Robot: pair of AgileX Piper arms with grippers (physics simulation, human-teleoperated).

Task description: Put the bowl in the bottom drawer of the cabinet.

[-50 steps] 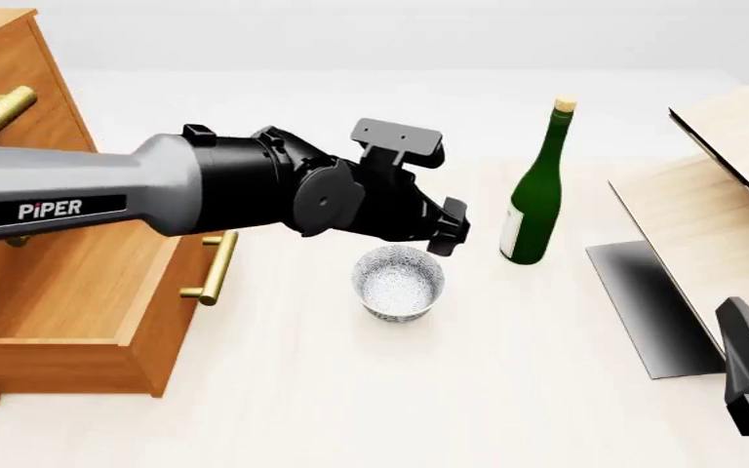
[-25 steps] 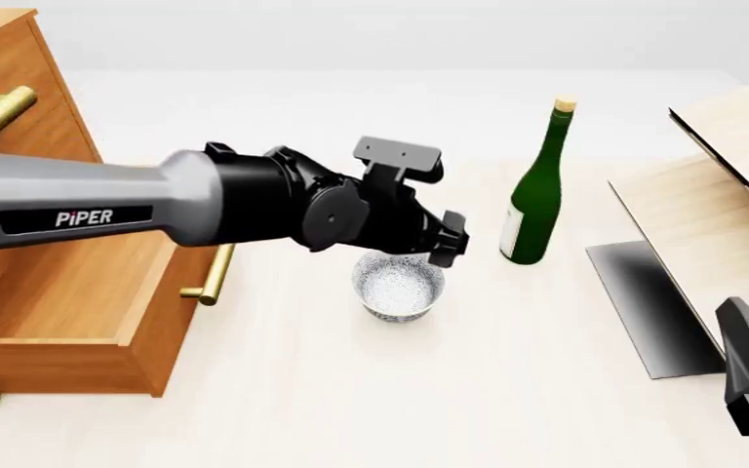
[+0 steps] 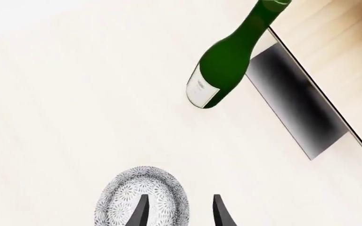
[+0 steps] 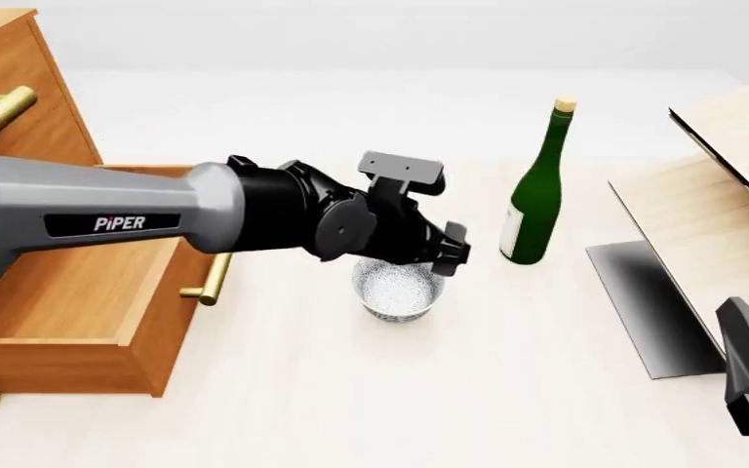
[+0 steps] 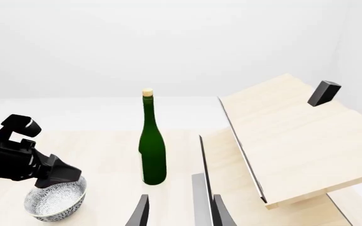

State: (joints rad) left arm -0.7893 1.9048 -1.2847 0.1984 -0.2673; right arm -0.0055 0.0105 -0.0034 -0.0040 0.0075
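One bowl (image 4: pixel 398 290) upright on table (image 4: pixel 479 390), just right of open bottom drawer (image 4: pixel 75 292) | left gripper (image 3: pixel 178 214) spread, one finger over bowl rim, one outside | right gripper (image 5: pixel 177 212) spread, empty, well right of bowl

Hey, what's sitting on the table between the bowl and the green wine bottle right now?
Nothing. The right wrist view shows only bare tabletop between the bowl and the wine bottle.

The left arm (image 4: pixel 89 229) has a grey tube link lettered "PiPER" in white, a black wrist, and 2 slim black fingers (image 3: pixel 141 213).
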